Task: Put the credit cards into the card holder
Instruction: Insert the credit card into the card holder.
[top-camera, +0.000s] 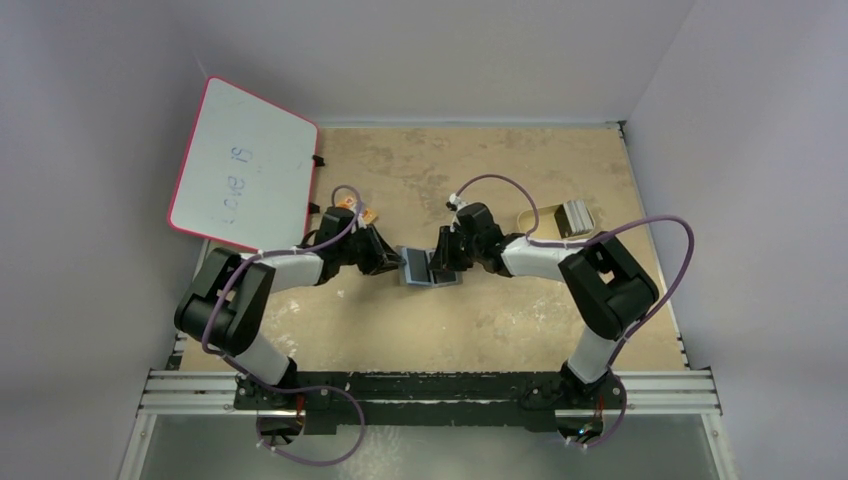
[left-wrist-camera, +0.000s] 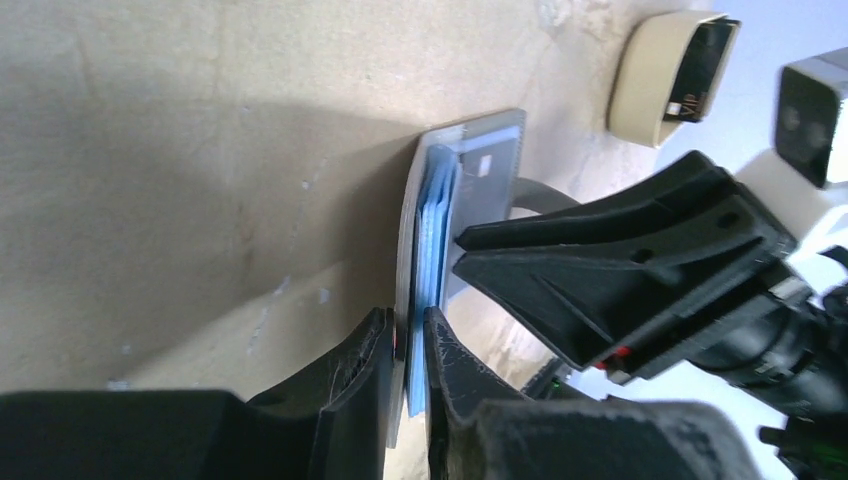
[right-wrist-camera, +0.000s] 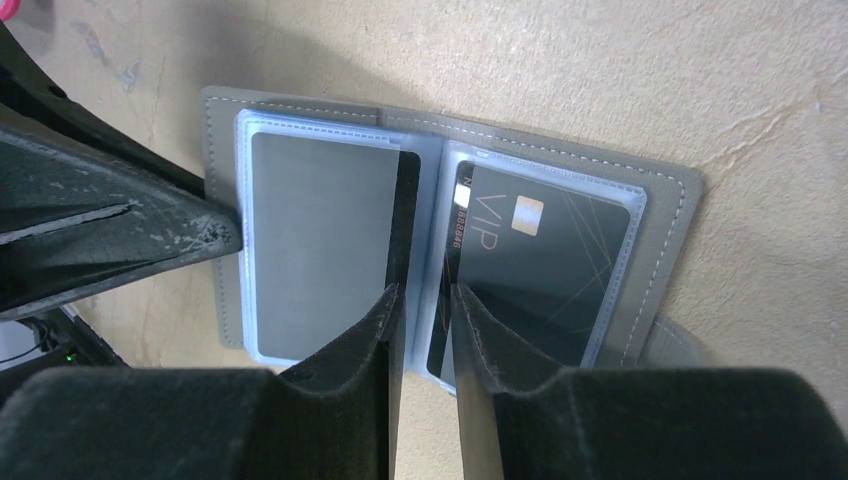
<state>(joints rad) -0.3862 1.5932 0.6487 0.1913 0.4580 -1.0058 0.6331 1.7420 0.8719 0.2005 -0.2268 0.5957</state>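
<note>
The card holder lies open at mid-table, grey outside with light blue sleeves. My left gripper is shut on its left cover and sleeves, seen edge-on. In the right wrist view the card holder has a grey card in its left sleeve and a dark VIP card in its right one. My right gripper hovers over the fold, jaws narrowly apart. A thin dark edge runs up along its left finger. More credit cards stand in the tan tray.
The tan tray sits right of the holder, behind my right arm; the left wrist view shows the tan tray too. A pink-rimmed whiteboard leans at the back left. Walls enclose the table on three sides.
</note>
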